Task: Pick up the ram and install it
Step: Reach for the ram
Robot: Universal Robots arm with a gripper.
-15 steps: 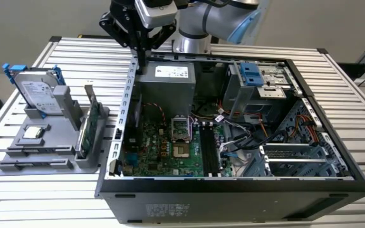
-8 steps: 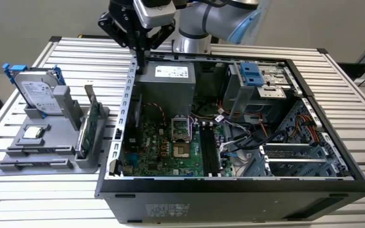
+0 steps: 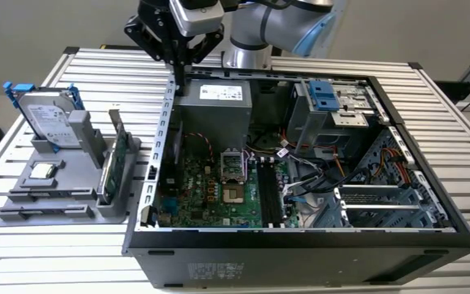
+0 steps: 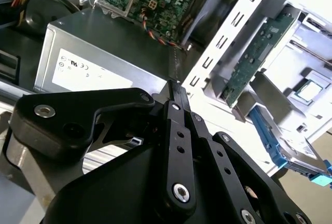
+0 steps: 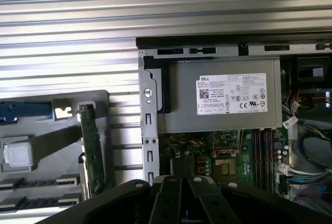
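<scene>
My gripper (image 3: 179, 78) hangs over the back corner of the open computer case (image 3: 300, 245), on the exterior view's left, above the grey power supply (image 3: 215, 104). Its black fingers come together to a point, shut, with nothing seen between them in both wrist views (image 4: 174, 86) (image 5: 181, 175). The ram is out of view. The dark memory slots (image 3: 266, 196) lie on the green motherboard (image 3: 206, 193) inside the case, well below and in front of the gripper; the first wrist view shows the slots (image 5: 262, 151) too.
A grey holder (image 3: 63, 208) stands on the slatted table at the exterior view's left. It carries a silver hard drive with blue rails (image 3: 51, 119), an upright green circuit card (image 3: 117, 162) and a small square chip (image 3: 43, 171). Cables and drive bays (image 3: 333, 101) crowd the case's other side.
</scene>
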